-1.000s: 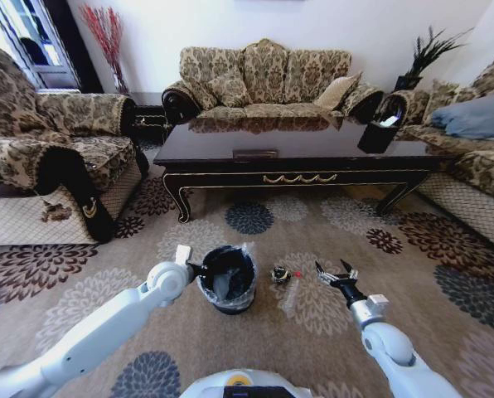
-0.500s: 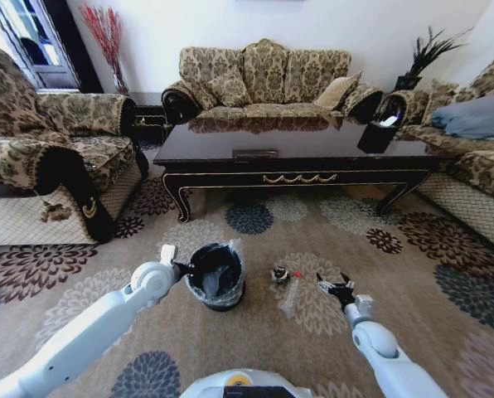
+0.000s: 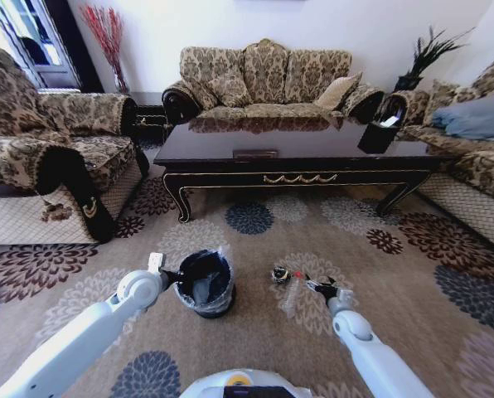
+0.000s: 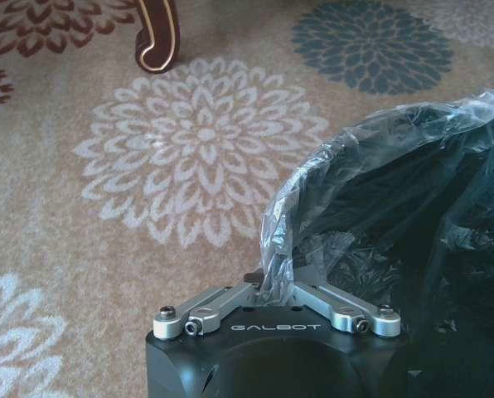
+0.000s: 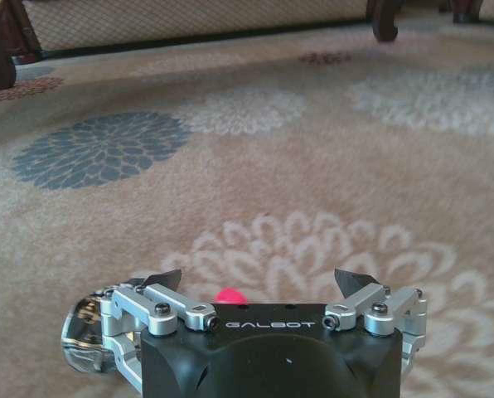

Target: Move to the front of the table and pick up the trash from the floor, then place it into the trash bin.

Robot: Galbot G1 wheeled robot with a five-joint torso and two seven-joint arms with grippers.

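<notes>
One trash bin (image 3: 203, 284); two trash pieces (image 3: 285, 280)

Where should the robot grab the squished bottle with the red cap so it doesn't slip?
Probably across the crushed bottle's flattened clear body, just below the red cap, coming from above. It lies flat on the carpet with its cap toward the table, so its narrow sides face the fingers. The open right gripper hovers beside it; the left gripper holds the trash bin's liner.
</notes>
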